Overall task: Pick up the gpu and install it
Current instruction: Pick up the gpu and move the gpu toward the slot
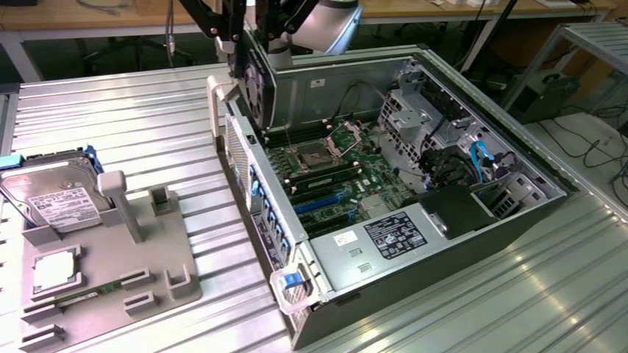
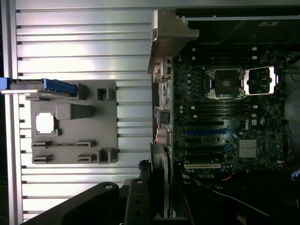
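Here the open computer case (image 1: 442, 294) lies on the ribbed worktop (image 1: 118, 125), holding a motherboard (image 1: 339, 176) with its processor socket (image 1: 316, 156) unlatched, a power supply (image 1: 393, 235) and blue cables (image 1: 481, 158). Beside the case, a grey fixture tray (image 1: 172, 276) carries a hard drive (image 1: 54, 198), a processor chip (image 1: 54, 268) and a memory stick (image 1: 84, 298). The hand (image 1: 253, 40) is clenched on the gpu (image 1: 257, 88), which hangs upright over the case's rear wall, fan face turned away from the case's inside. The hand's upper part is cut off by the frame edge; whether the card touches the wall is unclear
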Controlling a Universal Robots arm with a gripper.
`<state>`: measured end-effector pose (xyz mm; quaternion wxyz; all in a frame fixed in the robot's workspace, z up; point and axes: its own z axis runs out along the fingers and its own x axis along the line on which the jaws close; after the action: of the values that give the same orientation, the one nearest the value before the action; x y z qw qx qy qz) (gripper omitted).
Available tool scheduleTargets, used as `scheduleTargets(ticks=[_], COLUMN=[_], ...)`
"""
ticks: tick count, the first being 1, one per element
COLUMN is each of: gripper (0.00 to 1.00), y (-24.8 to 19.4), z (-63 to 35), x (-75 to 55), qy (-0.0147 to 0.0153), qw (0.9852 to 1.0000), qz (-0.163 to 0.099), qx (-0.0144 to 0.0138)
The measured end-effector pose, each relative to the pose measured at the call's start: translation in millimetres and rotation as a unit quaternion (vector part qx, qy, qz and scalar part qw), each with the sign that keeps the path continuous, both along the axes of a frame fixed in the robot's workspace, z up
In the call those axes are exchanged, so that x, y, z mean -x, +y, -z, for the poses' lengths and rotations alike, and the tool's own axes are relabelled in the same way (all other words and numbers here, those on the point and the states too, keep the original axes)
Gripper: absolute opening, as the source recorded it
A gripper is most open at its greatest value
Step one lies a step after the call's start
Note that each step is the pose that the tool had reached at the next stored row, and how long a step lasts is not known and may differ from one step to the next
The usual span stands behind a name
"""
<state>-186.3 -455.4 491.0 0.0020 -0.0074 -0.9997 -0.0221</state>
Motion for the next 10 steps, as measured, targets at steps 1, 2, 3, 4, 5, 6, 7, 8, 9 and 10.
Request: scheduleTargets(ticks=[1, 2, 3, 4, 5, 6, 7, 8, 9, 10], gripper=[0.27, 0.27, 0.27, 0.27, 0.27, 0.27, 0.27, 0.27, 0.27, 0.27], y=[0.0, 0.0, 0.0, 0.0, 0.0, 0.0, 0.0, 0.0, 0.0, 0.0], z=[0.0, 0.0, 0.0, 0.0, 0.0, 0.0, 0.0, 0.0, 0.0, 0.0], x=[-0.9, -2.1, -3.2, -4.1, -5.2, -6.2, -7.3, -8.2, -9.4, -10.8], qy=[0.0000, 0.0000, 0.0000, 0.0000, 0.0000, 0.0000, 0.0000, 0.0000, 0.0000, 0.0000], qw=[1.0000, 1.0000, 1.0000, 1.0000, 1.0000, 1.0000, 1.0000, 1.0000, 1.0000, 1.0000], qz=[0.000, 0.000, 0.000, 0.000, 0.000, 0.000, 0.000, 0.000, 0.000, 0.000], qx=[0.0000, 0.0000, 0.0000, 0.0000, 0.0000, 0.0000, 0.0000, 0.0000, 0.0000, 0.0000])
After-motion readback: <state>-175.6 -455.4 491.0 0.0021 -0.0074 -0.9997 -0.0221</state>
